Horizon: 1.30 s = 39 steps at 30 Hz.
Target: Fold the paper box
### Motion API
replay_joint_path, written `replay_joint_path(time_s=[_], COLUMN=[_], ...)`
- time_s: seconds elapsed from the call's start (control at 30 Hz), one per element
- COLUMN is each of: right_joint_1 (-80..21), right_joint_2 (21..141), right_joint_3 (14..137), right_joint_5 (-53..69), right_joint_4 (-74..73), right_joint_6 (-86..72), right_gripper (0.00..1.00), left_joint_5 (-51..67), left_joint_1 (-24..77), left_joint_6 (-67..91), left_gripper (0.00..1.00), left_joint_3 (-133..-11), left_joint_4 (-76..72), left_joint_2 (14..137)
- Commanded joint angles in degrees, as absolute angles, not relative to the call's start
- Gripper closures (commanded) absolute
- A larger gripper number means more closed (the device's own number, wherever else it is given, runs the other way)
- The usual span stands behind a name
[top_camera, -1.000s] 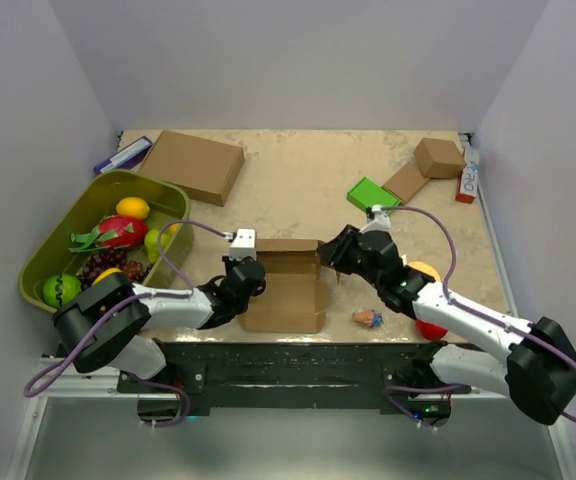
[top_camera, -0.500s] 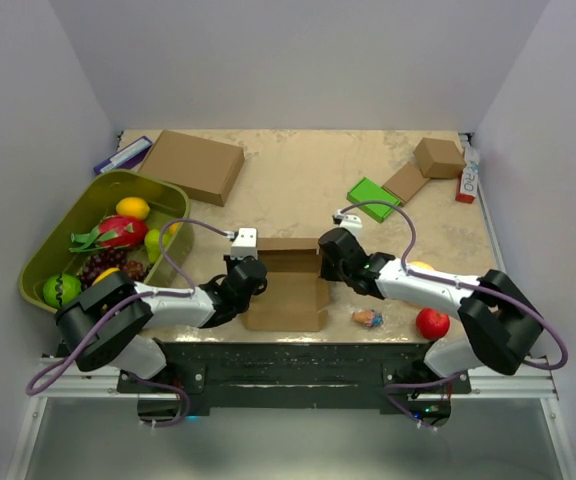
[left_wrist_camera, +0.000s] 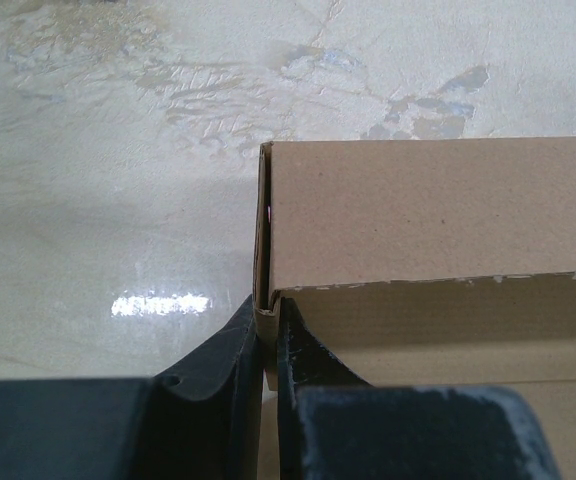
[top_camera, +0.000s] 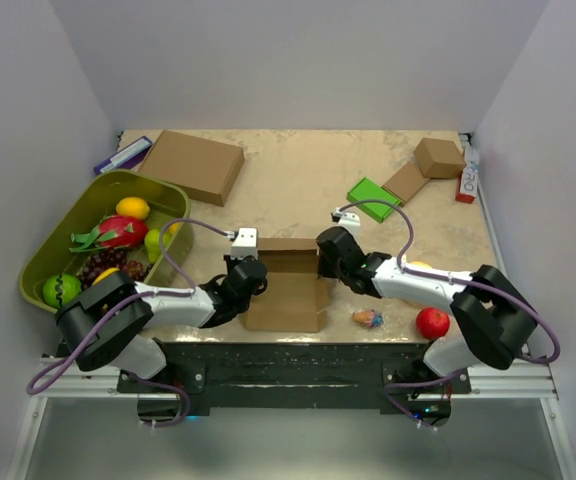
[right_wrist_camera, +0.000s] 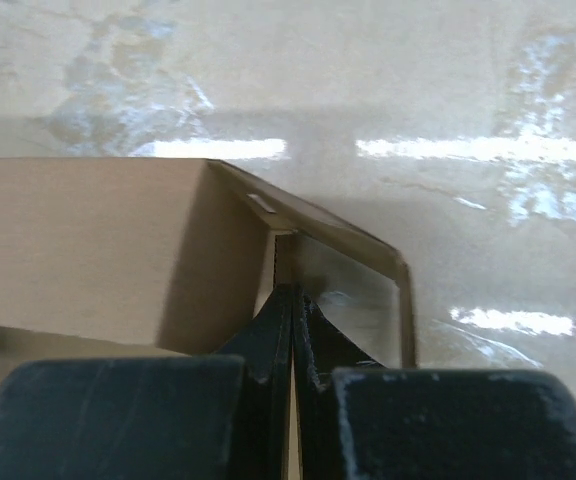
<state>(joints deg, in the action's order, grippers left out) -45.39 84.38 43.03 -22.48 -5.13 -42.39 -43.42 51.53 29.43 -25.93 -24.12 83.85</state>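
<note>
Worktop (top_camera: 308, 190) carries the paper box (top_camera: 286, 300) at the middle of its near edge, directly between both arms. It is plain brown cardboard, half-formed: rear wall upright and running left to right, top open. Left tool (top_camera: 251, 270) is clenched on the left side wall by the rear corner; right tool (top_camera: 325, 255) pinches the right wall likewise.

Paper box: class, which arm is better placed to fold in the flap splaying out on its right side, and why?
Probably the right: the right fingers pinch the paper box wall beside that splayed flap; the left fingers clamp the opposite wall.
</note>
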Motion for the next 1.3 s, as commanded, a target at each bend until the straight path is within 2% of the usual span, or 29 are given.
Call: replay_joint_path(time_s=[0.0, 0.3, 0.6, 0.77, 1.07, 1.27], right_joint_1=[-45.5, -45.5, -45.6, -45.5, -44.3, -43.7], right_joint_2=[83.8, 90.4, 83.2, 76.8, 79.5, 81.3], right_joint_3=[43.1, 43.9, 41.0, 42.3, 41.6, 40.3], right_joint_5=[-19.2, -16.9, -16.8, -20.4, -25.7, -24.4], right_joint_4=[3.5, 5.0, 4.0, -2.9, -4.8, -1.9], right_joint_6=[-41.9, -42.7, -42.9, -43.0, -42.7, -42.5], right_gripper=[1.0, 1.0, 1.0, 1.0, 1.0, 1.0], left_joint_5=[-43.3, -43.5, -43.4, -43.9, -43.9, -43.9], left_joint_1=[52.0, 52.2, 52.3, 52.3, 52.3, 52.4], left_joint_6=[30.1, 30.0, 29.5, 29.4, 29.6, 29.6], left_gripper=[1.0, 1.0, 1.0, 1.0, 1.0, 1.0], left_joint_3=[-27.0, -27.2, -28.1, -28.1, -27.9, -27.5], left_joint_4=[-23.8, -23.9, -23.3, -23.0, -23.0, -23.0], left_joint_2=[85.2, 85.6, 86.3, 86.2, 86.0, 85.6])
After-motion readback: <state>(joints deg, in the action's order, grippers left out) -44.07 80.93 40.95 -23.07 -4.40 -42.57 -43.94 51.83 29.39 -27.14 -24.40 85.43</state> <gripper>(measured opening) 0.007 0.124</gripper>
